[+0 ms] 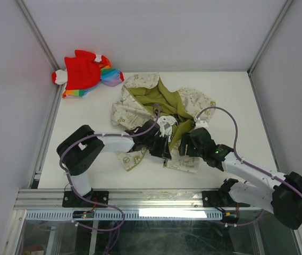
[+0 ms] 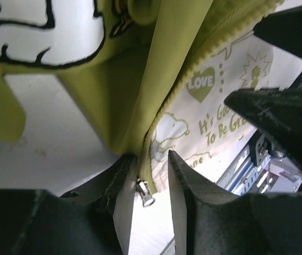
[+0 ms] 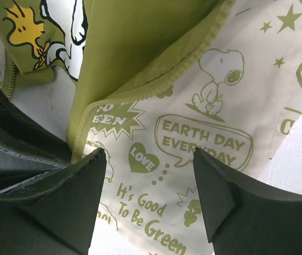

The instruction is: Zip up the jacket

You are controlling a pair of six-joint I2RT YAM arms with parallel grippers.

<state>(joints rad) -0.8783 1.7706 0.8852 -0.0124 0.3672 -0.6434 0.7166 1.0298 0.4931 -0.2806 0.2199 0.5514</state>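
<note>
**Both grippers at the jacket's lower front**

The small cream-white fabric jacket with olive-green printed motifs (image 1: 140,103) lies spread open in the middle of the white table (image 1: 87,122). Its printed olive lining (image 1: 164,98) faces up, and its hem points toward the arm bases. A red and rainbow-coloured garment (image 1: 84,71) sits well apart at the far left corner.

The left gripper (image 2: 151,186) is over the hem, with its 2 fingers (image 2: 120,207) standing only a narrow gap apart. The jacket's olive zipper strip (image 2: 147,154) runs down into that gap. A small silver metal zipper piece (image 2: 145,193) sits at its end, against the inner face of the left finger. Bare space shows between the strip and the other finger, so the strip is between the jaws but not pinched.

The right gripper (image 3: 148,175) is just beside the left one and holds nothing. Its 2 fingers (image 3: 215,191) are spread wide over the cream printed panel (image 3: 209,143). The toothed olive edge of the same front flap (image 3: 140,93) passes close to its left finger. Whether the fingertips touch the cloth cannot be told.
</note>
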